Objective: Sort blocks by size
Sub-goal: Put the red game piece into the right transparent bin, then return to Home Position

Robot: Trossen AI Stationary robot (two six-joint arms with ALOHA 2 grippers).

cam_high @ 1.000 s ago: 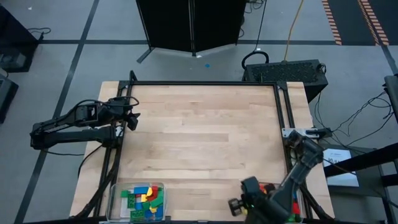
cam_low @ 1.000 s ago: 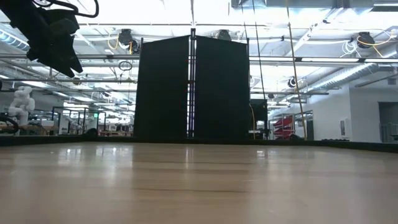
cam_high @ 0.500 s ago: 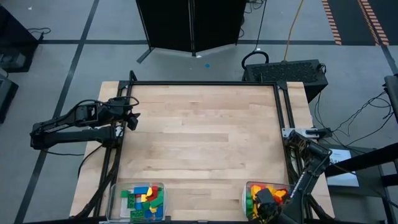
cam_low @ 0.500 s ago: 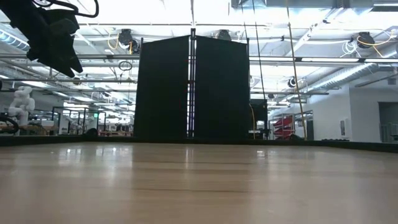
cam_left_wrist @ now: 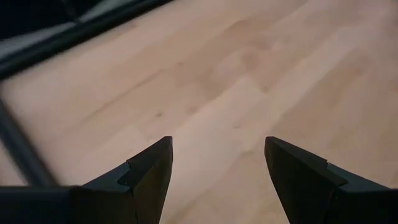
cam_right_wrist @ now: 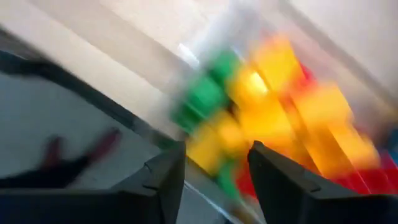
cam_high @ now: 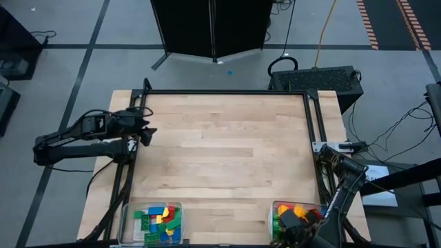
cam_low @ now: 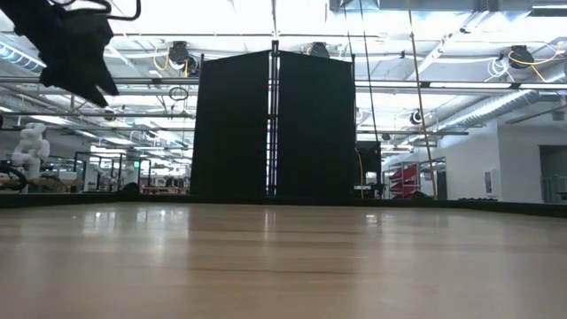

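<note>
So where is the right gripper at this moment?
In the high view the right gripper hangs over the bin of blocks at the table's near right corner.

Black folding partition [cam_low: 273, 124] behind the wooden table [cam_high: 227, 145], grey floor [cam_high: 83, 62], bright ceiling lights.

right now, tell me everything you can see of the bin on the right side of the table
The right bin is a clear plastic tub at the table's near right corner, sitting upright. It holds a loose heap of blocks, mostly yellow with green and red. The right gripper hangs over it with jaws apart, hiding part of it. Whether they touch is unclear.
</note>
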